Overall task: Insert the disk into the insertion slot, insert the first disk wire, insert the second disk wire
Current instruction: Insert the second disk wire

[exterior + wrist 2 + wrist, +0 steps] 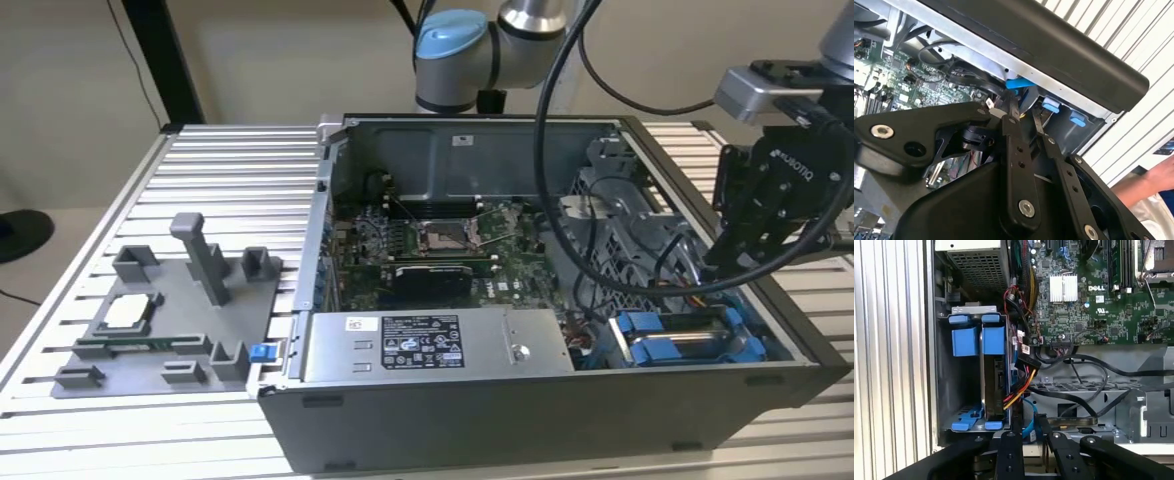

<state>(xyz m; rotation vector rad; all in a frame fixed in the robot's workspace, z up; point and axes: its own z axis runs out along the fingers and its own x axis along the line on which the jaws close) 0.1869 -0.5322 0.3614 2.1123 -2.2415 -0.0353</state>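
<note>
The disk (pixel 994 375) stands on edge in the insertion slot (pixel 964 342), a grey bay with blue rails in the case corner (pixel 687 335). A black connector with yellow and red wires (pixel 1026 364) sits against the disk's end. My gripper (pixel 1029 421) hovers just off that end, its fingers open around a blue wire (pixel 1027 427). In the second wrist view the gripper (pixel 1024 110) points at a blue piece (pixel 1018 83) under the case edge. In the exterior view the gripper (pixel 731 265) reaches down inside the case wall at the exterior view's right.
The open computer case holds a motherboard (pixel 427 240), a labelled power-supply box (pixel 427 345), a perforated cage (pixel 641 240) and loose black cables (pixel 1089 365). A grey fixture (pixel 174 310) lies on the ribbed table at the exterior view's left. A person's hand (pixel 1154 185) is beside the case.
</note>
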